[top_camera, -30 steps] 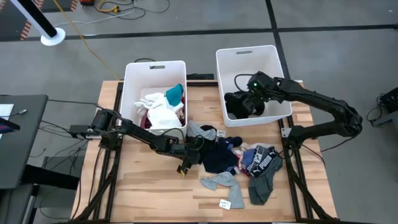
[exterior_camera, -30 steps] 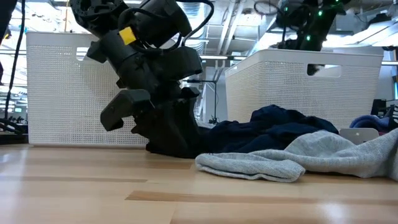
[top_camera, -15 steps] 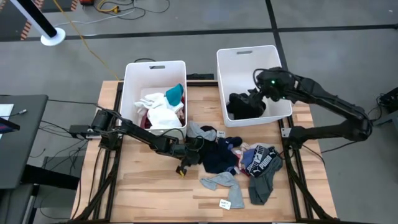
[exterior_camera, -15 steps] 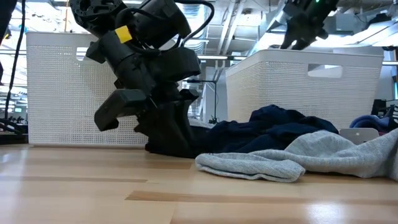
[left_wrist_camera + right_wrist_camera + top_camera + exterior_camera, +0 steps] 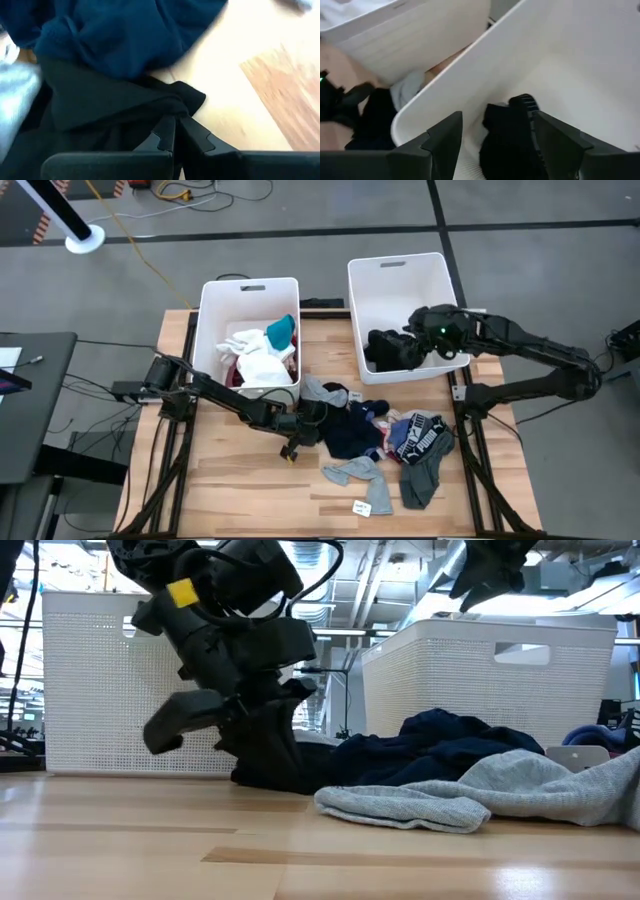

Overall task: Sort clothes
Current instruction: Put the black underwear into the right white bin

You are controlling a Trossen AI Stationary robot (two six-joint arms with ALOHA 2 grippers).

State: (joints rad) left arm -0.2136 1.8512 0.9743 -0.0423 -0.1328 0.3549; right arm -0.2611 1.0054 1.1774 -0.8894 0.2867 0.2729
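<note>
Bins: we count two white ones, left bin (image 5: 212,320) holding white and teal pieces, right bin (image 5: 385,280) holding one black garment (image 5: 385,350). Left gripper (image 5: 305,423) low on table, jaws pinched shut on black cloth (image 5: 95,105), navy piece (image 5: 115,35) just beyond. Right gripper (image 5: 420,352) above right bin, jaws wide apart, empty, black garment beneath. We see loose pile (image 5: 400,440) on table beyond left jaws.

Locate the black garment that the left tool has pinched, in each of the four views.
High view: black garment at the pile's left edge, in the left tool.
Low view: dark heap left of centre, under that tool.
Left wrist view: black cloth pinched by the shut fingers.
Right wrist view: dark shape beyond the bin wall, probably it.
Shared landmark: navy garment beside it.
</note>
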